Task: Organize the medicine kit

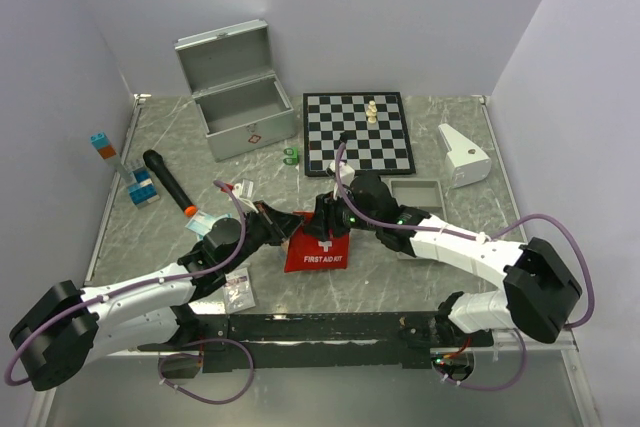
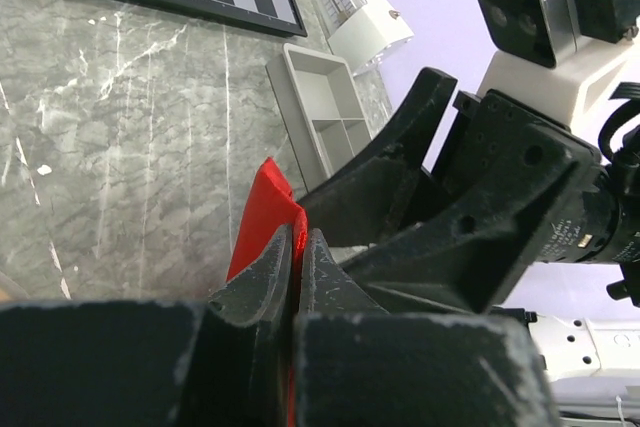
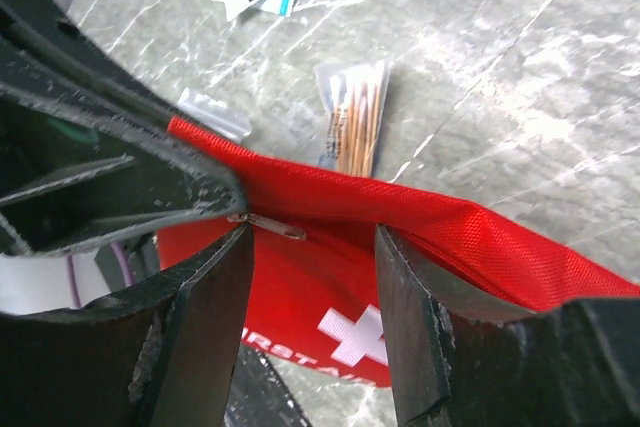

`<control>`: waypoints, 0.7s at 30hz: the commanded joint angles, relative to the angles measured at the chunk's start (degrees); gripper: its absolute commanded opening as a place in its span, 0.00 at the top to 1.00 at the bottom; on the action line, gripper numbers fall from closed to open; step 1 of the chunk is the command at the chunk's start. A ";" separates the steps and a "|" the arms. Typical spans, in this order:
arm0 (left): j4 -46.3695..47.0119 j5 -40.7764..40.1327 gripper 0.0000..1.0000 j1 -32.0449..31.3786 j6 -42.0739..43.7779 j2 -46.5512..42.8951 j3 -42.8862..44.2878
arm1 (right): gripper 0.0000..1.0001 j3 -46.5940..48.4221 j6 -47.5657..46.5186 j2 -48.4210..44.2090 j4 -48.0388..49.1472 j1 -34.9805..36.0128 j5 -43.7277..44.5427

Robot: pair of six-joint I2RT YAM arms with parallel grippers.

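A grey marbled surface (image 1: 150,137) sits boxed in by pale lilac walls (image 1: 400,7). At its back left stands the silver case (image 1: 240,112), lid up. To the case's right lies a chessboard (image 1: 357,132), and nearer than the board's right corner there is a shallow grey tray (image 1: 417,193). The red pouch (image 1: 315,247) lies near the middle, well apart from the case, with both arms meeting at its far edge. From above, the two black heads bunch together and hide how they stand. The left wrist view settles one: the left pincer (image 2: 297,247) is closed tight, with the pouch's red cloth nipped between its tips. The right wrist view settles the other: the right pincer (image 3: 312,242) stands with its jaws apart, one on each side of the pouch's raised edge, close by a small metal zip pull (image 3: 275,225). Only that view shows a clear packet of cotton swabs (image 3: 355,117) lying on the marble just beyond the pouch.
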 commanded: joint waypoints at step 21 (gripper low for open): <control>2.04 2.13 0.99 -0.88 -0.37 0.27 1.88 | 0.90 -0.77 -2.36 -1.82 6.43 1.16 2.44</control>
